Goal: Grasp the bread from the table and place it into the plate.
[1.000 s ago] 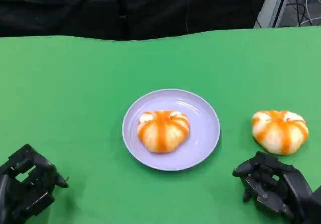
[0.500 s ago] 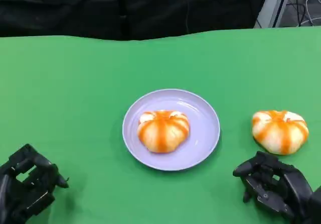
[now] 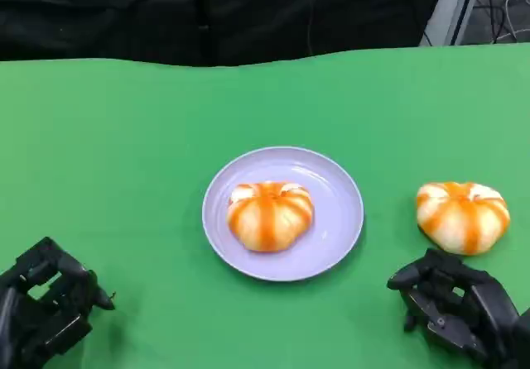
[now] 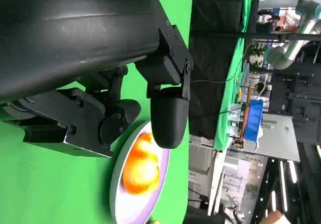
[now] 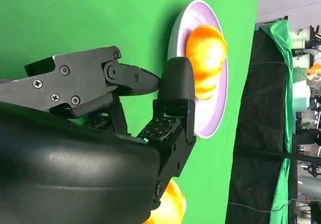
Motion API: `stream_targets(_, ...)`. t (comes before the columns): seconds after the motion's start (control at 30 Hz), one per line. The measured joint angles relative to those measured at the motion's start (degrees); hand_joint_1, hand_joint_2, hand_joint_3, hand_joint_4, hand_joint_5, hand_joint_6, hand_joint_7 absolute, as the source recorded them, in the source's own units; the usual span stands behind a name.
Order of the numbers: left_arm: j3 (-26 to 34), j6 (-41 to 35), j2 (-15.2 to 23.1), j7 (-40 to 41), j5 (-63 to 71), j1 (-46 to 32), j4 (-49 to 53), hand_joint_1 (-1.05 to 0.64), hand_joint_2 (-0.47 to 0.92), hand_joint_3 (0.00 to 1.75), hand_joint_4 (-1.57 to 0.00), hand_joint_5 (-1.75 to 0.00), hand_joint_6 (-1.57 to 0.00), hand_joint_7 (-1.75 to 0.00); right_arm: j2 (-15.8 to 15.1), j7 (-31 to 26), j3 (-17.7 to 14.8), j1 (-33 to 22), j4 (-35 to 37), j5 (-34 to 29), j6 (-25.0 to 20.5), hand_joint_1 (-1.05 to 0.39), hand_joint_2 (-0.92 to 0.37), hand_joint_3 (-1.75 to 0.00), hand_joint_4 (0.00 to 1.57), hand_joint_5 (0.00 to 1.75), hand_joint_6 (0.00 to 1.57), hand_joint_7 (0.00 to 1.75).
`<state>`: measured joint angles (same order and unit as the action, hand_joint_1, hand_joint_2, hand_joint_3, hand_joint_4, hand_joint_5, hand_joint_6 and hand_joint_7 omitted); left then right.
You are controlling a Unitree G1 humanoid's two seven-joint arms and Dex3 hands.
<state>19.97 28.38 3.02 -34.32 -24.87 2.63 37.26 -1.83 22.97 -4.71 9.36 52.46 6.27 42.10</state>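
Observation:
A lilac plate (image 3: 335,237) sits mid-table with one orange-striped bread bun (image 3: 269,214) on it. A second bread bun (image 3: 462,215) lies on the green cloth to the plate's right. My right hand (image 3: 454,309) hovers just in front of that bun, apart from it, fingers loosely bent and holding nothing. My left hand (image 3: 45,309) rests at the near left, far from the plate, also holding nothing. The right wrist view has the right hand (image 5: 110,128), the plate (image 5: 213,118), its bun (image 5: 205,48) and the loose bun (image 5: 168,209). From the left wrist I see the left hand (image 4: 105,78), the plate (image 4: 118,204) and its bun (image 4: 140,166).
The green tablecloth (image 3: 124,154) covers the whole table up to a black curtain (image 3: 207,13) along the far edge. A grey post and cables (image 3: 464,5) stand at the far right, off the table.
My right hand has not moved. The buns, the plate and my left hand have stayed put.

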Motion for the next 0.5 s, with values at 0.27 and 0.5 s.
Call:
stream_targets(0.27, 0.0, 0.0, 0.0, 0.0, 0.0, 0.0, 0.0, 0.10, 0.77, 0.87, -0.81, -1.71, -0.79, -1.42, 0.0, 0.0, -0.1, 0.0, 0.0, 0.0, 0.0, -0.27, -0.92, -0.46, 0.65, 1.75, 0.73, 1.12)
stream_targets(0.5, -0.1, 0.4, 0.0, 0.0, 0.1, 0.0, 0.0, 0.09, 0.79, 0.84, -0.81, -1.71, -0.79, -1.44, 0.0, 0.0, -0.1, 0.0, 0.0, -0.1, 0.0, -0.26, -0.92, -0.45, 0.65, 1.75, 0.73, 1.11)
